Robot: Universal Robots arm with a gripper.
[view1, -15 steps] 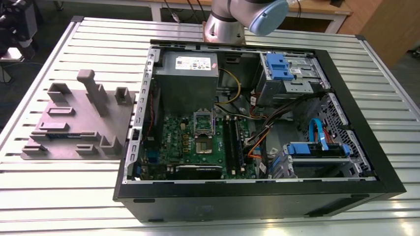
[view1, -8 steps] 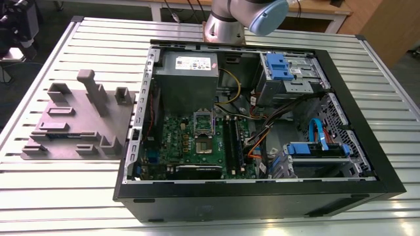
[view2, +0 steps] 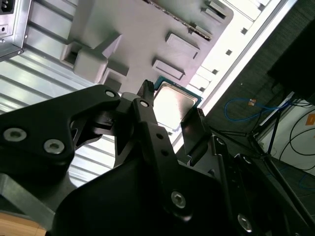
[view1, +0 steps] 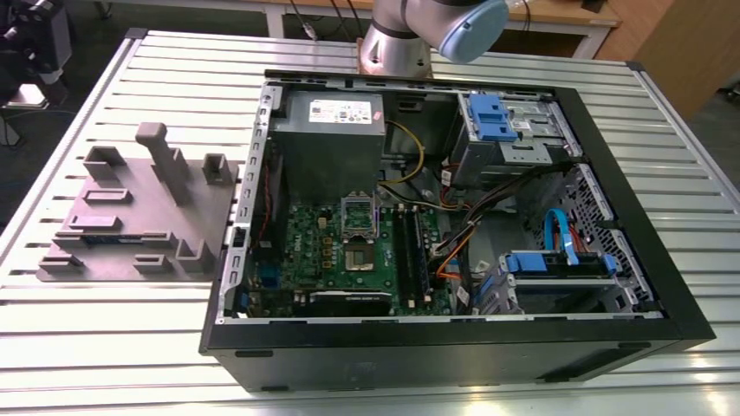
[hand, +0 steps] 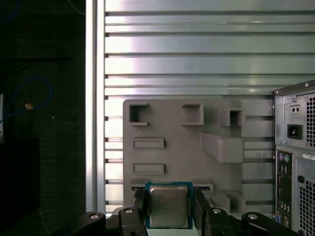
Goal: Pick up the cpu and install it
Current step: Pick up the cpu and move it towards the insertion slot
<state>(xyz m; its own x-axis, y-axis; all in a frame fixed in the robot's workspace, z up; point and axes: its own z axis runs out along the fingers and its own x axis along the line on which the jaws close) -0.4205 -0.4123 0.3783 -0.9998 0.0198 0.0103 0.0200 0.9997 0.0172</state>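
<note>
Silver-grey and shiny on top, the cpu (hand: 169, 205) sat pinched in the claw (hand: 170, 212), whose two black fingers (hand: 139, 206) pressed on opposite edges of the chip, so the jaws stood narrow and held nothing else. A thin green rim showed around the metal lid in both wrist views. Behind the chip lay the grey holder plate (hand: 172, 147), a flat block with raised posts, shallow pockets and a few long slots. In the first wrist view the cpu overlapped one edge of that plate, and it looked large against the plate's pockets, as if raised clear of it rather than resting in a recess. The plate lay on the slatted metal tabletop (view1: 116, 347). Just beside the plate, toward the exterior view's right of it, stood the open computer case (view1: 647, 347), its side panel off. Inside the case, the green circuit board (view1: 312, 251) was the part nearest the plate, and the dark square socket (view1: 360, 232) sat near the middle of that board, well apart from the plate. The arm (view1: 405, 35) rose beyond the case, farther from the plate than the socket.
</note>
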